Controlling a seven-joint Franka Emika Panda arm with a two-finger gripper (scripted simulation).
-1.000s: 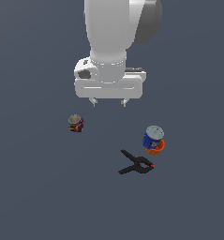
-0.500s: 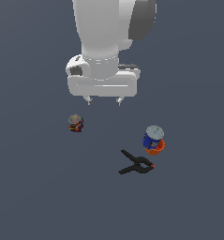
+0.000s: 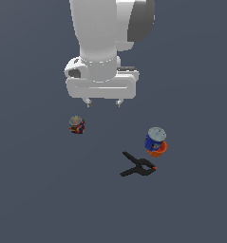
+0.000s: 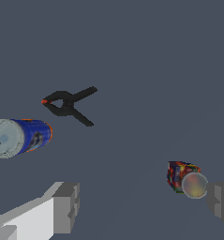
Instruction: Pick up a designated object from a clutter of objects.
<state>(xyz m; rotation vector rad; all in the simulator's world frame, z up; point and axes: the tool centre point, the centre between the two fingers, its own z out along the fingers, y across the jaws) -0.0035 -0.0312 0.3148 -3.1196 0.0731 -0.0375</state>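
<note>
The small multicoloured can [image 3: 76, 125] with a grey-tan top stands upright on the dark floor at the exterior view's left. It also shows in the wrist view [image 4: 184, 177], close beside one finger [image 4: 220, 202]. My gripper [image 3: 103, 103] hangs open and empty above the floor, up and to the exterior view's right of the can. The other finger [image 4: 64, 207] shows far from the can.
A blue can with a grey lid [image 3: 155, 138] stands in a small orange cup [image 3: 158, 150] at the exterior view's right. A black spring clamp with a red tip [image 3: 137, 166] lies just in front of them. The clamp [image 4: 66, 104] and blue can [image 4: 19, 137] also show in the wrist view.
The arm has shifted to the exterior view's left, toward the multicoloured can, with the gripper still open. The objects have not moved.
</note>
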